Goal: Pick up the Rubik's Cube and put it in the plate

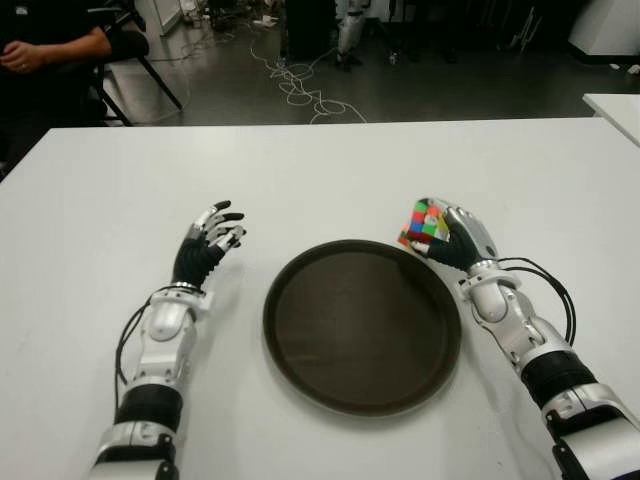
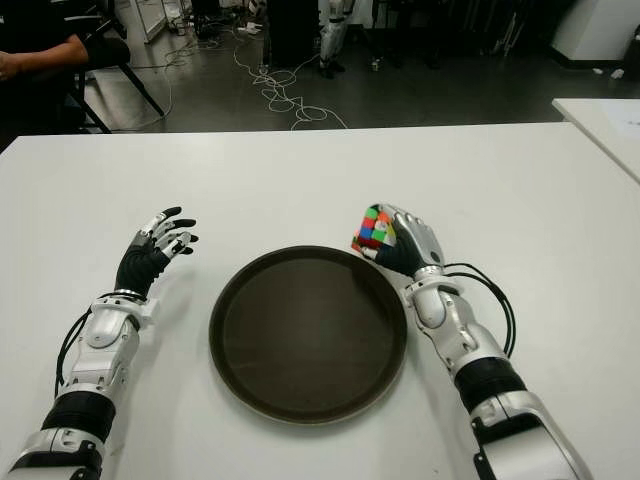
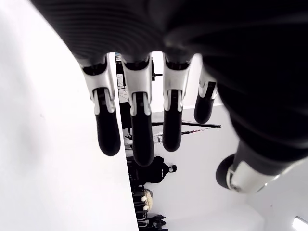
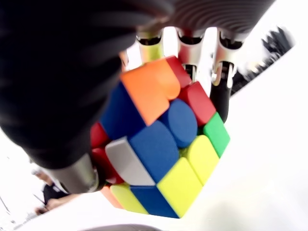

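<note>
Right now the right robot hand (image 1: 458,238) has its fingers wrapped around the Rubik's Cube (image 1: 424,224); the plate (image 1: 300,345) lies just inward, toward the idle, spread left robot hand (image 1: 207,246).

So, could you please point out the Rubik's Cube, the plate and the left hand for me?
Rubik's Cube (image 4: 159,149): right wrist view, on a blue sticker of the cube, grasped in the right hand (image 1: 455,240).
Plate (image 1: 362,325): left eye view, on its bare dark floor.
Left hand (image 1: 207,245): left eye view, on the palm, fingers spread.
</note>
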Tool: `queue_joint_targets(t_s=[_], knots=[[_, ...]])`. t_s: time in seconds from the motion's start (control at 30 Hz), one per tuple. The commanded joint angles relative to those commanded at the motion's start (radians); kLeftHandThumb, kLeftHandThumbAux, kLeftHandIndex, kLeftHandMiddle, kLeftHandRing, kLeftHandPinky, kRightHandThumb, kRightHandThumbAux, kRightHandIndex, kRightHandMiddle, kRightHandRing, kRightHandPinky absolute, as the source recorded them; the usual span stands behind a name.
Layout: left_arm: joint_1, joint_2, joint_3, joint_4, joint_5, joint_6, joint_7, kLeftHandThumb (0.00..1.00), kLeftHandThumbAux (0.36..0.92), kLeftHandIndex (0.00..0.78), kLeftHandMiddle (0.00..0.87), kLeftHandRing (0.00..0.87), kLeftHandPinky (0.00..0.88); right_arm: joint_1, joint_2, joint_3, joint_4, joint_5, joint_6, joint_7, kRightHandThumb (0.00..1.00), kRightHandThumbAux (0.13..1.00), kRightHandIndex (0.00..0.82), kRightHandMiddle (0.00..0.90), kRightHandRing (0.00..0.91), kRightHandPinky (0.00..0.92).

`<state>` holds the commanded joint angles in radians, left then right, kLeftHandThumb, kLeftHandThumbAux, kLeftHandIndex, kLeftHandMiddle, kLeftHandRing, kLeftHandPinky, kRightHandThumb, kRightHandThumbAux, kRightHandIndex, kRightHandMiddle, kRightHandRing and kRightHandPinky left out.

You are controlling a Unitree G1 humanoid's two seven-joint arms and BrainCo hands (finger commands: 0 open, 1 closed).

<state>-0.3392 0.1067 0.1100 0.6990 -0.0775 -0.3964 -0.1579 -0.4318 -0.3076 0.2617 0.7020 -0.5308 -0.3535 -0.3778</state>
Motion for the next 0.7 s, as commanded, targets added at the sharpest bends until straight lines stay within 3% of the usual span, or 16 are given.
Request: queue_joint_targets(t_s=[0.37, 0.7], knots=[[-0.005, -0.001, 0.001, 0.016, 0.006, -0.014, 0.01, 0.635, 0.624, 0.179, 0.289, 0.328, 0.355, 0.017, -0.009, -0.024, -0.036, -0.003, -0.079, -0.072, 0.676, 0.739, 0.423, 0.637, 0.688, 0.702], [-0.002, 0.003, -0.004, 0.015, 0.014, -0.015, 0.011, 0.629, 0.623, 0.175, 0.289, 0.337, 0.374, 0.027, -0.014, -0.056, -0.064, 0.007, -0.108, -0.084, 0.676, 0.738, 0.424, 0.662, 0.709, 0.721]])
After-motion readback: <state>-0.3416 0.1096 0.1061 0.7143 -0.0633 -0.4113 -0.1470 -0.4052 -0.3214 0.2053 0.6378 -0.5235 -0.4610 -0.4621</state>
